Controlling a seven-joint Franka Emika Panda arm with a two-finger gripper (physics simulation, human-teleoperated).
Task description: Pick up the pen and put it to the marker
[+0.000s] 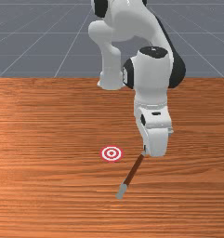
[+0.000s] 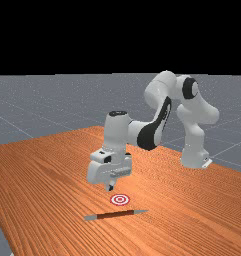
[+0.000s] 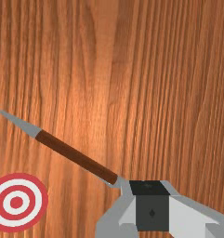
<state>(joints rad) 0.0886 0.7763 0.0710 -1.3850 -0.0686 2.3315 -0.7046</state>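
The gripper (image 1: 146, 149) hangs beside the pen's pointed end in the front view, and in the far view the gripper (image 2: 110, 188) is clearly above the table. The pen (image 1: 133, 170), brown with grey ends, lies slanted; the hand hides its tip there. Its whole length shows in the far view, where the pen (image 2: 114, 214) lies below the gripper's height. In the wrist view the gripper (image 3: 150, 187) overlaps the blunt end of the pen (image 3: 76, 157). The red-and-white ringed marker (image 1: 111, 153) lies flat, apart from the pen.
The wooden table (image 1: 48, 139) extends around the pen and marker. The arm's base (image 2: 194, 155) stands farther back at the far view's right. A table edge runs down the far view's left side.
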